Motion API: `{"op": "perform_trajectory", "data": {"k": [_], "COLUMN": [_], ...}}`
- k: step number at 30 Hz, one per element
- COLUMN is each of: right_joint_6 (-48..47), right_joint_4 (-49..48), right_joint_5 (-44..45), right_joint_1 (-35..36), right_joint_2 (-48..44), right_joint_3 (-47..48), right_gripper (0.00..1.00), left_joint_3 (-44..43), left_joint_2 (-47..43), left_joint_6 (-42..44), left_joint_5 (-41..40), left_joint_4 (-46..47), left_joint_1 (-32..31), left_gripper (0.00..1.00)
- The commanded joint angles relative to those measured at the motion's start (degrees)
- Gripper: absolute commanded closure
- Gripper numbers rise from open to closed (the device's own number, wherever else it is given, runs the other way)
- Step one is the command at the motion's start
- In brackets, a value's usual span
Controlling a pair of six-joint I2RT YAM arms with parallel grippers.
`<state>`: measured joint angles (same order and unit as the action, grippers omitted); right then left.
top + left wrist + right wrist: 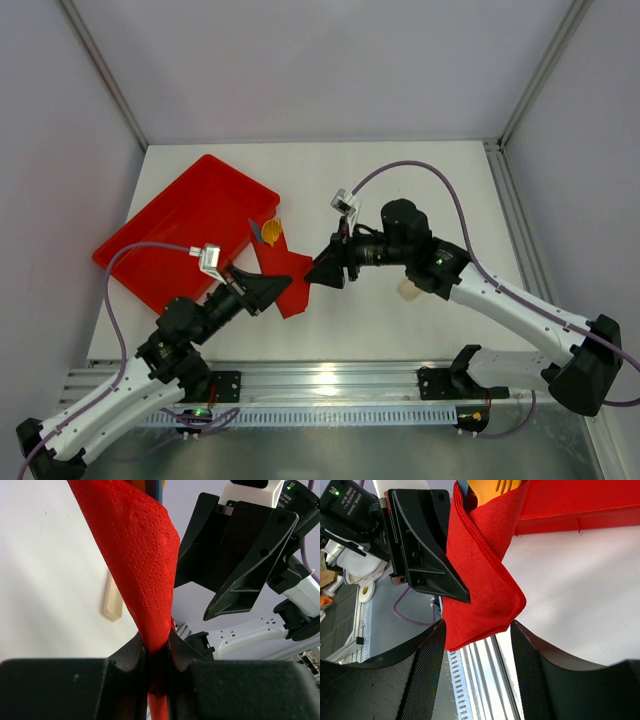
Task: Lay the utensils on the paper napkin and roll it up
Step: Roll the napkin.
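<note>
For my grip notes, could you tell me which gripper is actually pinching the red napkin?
The left gripper: its jaws are shut on the napkin, while the right gripper stands open around it.

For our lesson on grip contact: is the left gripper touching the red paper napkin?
Touching. The left wrist view shows the left gripper closed on the paper napkin, with the red paper pinched between both fingers.
</note>
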<state>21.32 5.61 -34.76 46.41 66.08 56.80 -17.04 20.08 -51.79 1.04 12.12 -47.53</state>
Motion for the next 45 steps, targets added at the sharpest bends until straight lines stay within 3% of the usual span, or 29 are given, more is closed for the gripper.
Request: {"op": "perform_trajectory", "data": {"k": [1,4,10,20,31,45], "right_joint_6": [-3.0,-7.4,-8.7,-8.8,-9.3,-9.1], "right_joint_4": [4.2,13.0,19.3,19.1,16.5,13.5], "right_joint_5": [2.5,17.5,25.0,25.2,20.3,18.4], "right_joint_1": [2.8,4.7,6.5,12.1,12.8,12.8], "right_joint_2": [1.0,-0.5,-2.8,1.0,8.3,9.3], "right_joint_3": [4.6,8.3,11.8,14.7,17.1,16.7], "right_gripper": [0.41,0.41,0.36,0.32,0.27,0.26], "left_joint_3": [-2.6,-3.0,-4.4,-5.3,-5.4,-4.8], "left_joint_2": [0.5,0.8,1.3,2.2,3.0,2.6], "left_joint_6": [1.7,1.8,2.9,3.5,3.1,2.3], "left_joint_5": [-0.5,-0.6,-2.5,-3.1,-2.4,-2.8], "left_joint_4": [0.4,0.0,-2.4,-3.2,-1.9,-1.4], "left_joint_1": [-0.2,-0.1,-0.1,-0.1,-0.1,-0.1], "left_gripper": [1.00,1.00,1.00,1.00,1.00,1.00]}}
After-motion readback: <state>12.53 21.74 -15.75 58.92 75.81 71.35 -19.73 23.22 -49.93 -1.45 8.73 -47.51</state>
